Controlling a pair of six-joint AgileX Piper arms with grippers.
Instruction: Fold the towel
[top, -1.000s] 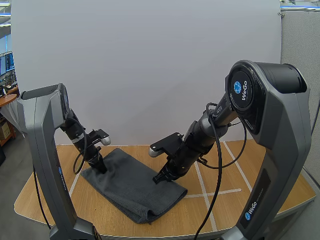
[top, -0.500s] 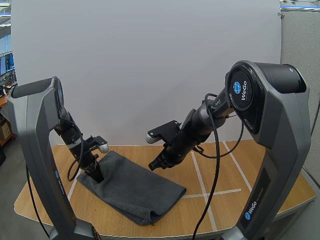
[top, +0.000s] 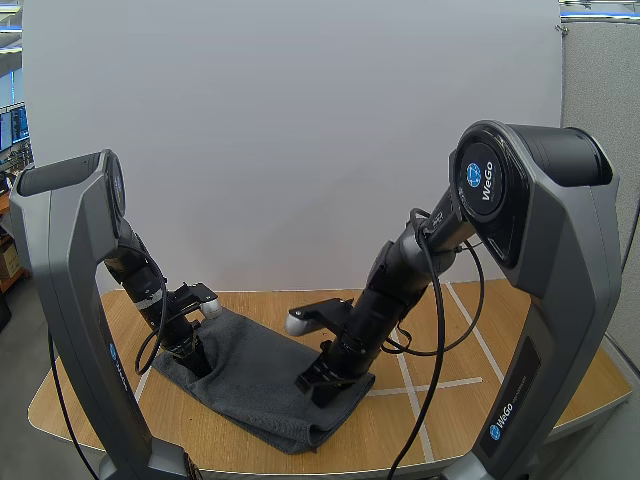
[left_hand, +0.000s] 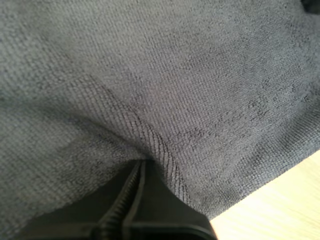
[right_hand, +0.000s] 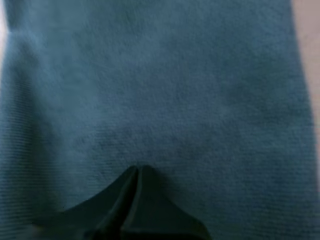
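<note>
A dark grey towel (top: 255, 375) lies folded into a long strip, slanting across the wooden table (top: 480, 410). My left gripper (top: 197, 366) presses down on the towel's left end. In the left wrist view the left gripper (left_hand: 141, 162) is shut, one dark wedge with its tip dug into the towel (left_hand: 200, 75), and a crease runs from the tip. My right gripper (top: 312, 384) rests on the towel's right part near the front edge. The right wrist view shows the right gripper (right_hand: 138, 167) shut, tip against the flat towel (right_hand: 175, 75).
White tape lines (top: 440, 385) cross the table to the right of the towel. Bare wood (left_hand: 285, 200) lies just beside the towel's edge near the left gripper. Both arm columns stand at the table's front corners.
My right gripper moved towards the front over the towel's right part. My left gripper shifted slightly towards the front on the left end. The towel's near edge has bunched a little.
</note>
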